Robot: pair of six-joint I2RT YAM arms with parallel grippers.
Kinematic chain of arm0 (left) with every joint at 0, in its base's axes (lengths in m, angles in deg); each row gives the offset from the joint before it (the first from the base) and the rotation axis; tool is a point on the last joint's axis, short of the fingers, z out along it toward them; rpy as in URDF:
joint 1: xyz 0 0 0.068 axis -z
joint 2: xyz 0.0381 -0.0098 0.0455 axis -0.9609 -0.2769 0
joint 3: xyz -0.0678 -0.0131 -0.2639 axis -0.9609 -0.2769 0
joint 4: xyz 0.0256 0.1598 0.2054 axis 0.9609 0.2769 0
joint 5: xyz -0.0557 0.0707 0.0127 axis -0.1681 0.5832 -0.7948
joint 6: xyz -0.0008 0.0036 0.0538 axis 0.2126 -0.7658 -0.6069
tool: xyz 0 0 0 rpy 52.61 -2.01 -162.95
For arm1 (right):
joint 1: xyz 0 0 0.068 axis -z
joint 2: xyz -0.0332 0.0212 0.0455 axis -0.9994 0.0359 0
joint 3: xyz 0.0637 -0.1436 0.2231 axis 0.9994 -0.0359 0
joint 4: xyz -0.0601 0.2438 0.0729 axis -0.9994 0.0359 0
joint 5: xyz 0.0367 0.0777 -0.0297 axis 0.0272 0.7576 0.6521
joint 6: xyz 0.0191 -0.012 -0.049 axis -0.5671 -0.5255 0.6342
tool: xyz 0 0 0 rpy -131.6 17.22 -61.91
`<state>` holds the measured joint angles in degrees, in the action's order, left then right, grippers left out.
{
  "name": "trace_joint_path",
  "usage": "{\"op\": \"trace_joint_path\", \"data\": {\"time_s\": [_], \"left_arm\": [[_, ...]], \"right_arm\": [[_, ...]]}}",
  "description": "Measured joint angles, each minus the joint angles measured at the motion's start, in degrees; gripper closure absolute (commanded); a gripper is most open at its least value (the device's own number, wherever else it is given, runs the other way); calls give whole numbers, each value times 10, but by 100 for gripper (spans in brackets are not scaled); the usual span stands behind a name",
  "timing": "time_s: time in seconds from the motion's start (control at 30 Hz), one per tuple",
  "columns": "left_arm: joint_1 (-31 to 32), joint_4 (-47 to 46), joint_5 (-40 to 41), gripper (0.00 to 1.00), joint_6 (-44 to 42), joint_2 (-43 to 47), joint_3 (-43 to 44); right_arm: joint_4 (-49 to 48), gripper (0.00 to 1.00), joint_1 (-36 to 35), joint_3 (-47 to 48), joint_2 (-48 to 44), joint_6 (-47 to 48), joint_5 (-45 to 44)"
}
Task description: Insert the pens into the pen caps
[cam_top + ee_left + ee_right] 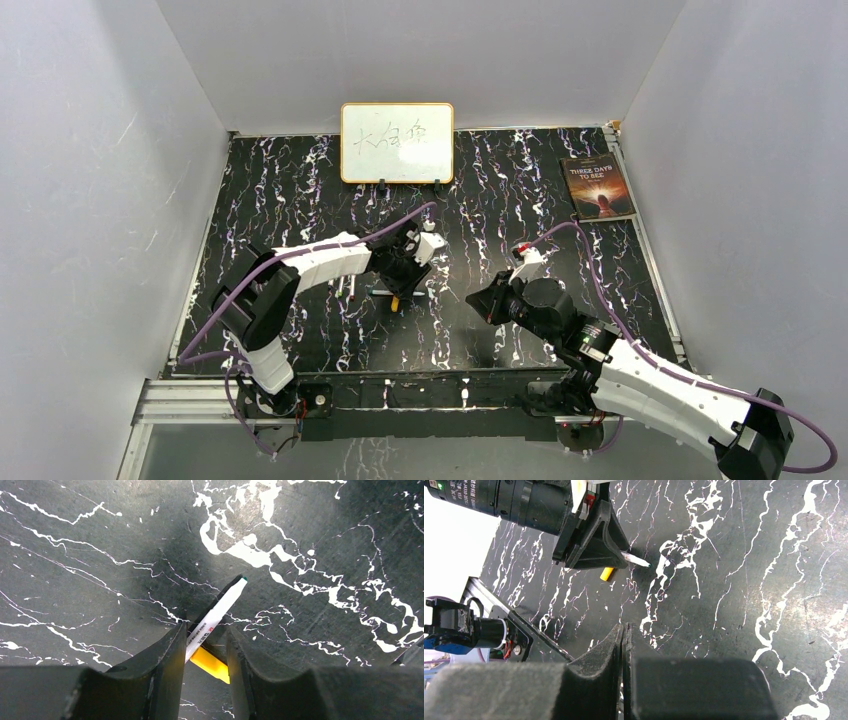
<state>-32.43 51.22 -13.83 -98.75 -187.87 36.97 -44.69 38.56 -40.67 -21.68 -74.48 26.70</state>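
- Yellow cap (212, 664) lies on the counter (75, 540) between the fingers of your left pincer (206, 628), touching the pen (220, 607) near its middle.
- That pen lies slantwise in the gap, its dark tip pointing away from the pincer.
- Your left pincer is partly open astride the pen. One finger (167, 650) touches the barrel, but the other is off it with the cap in between, so I judge nothing is clamped.
- Close on the barrel alone. If the cap is caught in the squeeze, the pen will likely skew or pop out.
- Shift so the cap sits clear of the jaws, or take the barrel a little nearer its tip, where only the pen lies between the fingers.
- Square the fingers across the barrel. A slanted bite tends to roll a round pen.
- Leave the tip well proud of the fingers, since that end must enter a cap.
- Your right pincer (623, 630) is fully closed on nothing and hangs well apart from the pen. It will need to open before it can take a cap.
- Other pens lie side by side just left of your left pincer.
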Motion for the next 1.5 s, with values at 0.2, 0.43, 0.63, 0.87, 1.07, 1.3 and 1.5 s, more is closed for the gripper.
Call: {"op": "trace_joint_path", "data": {"time_s": [0.2, 0.43, 0.63, 0.87, 1.07, 1.3, 1.5], "left_arm": [[1, -8, 7, 69, -1, -3, -8], [3, -14, 21, 84, -6, -5, -8], [3, -18, 27, 90, -6, -7, -8], [5, -16, 38, 100, -10, -7, -6], [10, -15, 62, 100, -12, -8, -1], [10, -24, 100, 100, -13, 14, 0], [10, -46, 95, 100, -8, 106, -1]], "right_arm": [[-1, 100, 0, 0, 2, 0, 0], [-1, 100, 0, -13, 2, 0, 0], [2, 100, 0, -19, 3, 0, 0], [13, 100, 0, -19, -12, -1, 0], [13, 100, 0, -19, -11, -5, 0], [12, 100, 0, -19, -10, -7, 0], [6, 54, 0, -13, 7, -14, 1]]}}
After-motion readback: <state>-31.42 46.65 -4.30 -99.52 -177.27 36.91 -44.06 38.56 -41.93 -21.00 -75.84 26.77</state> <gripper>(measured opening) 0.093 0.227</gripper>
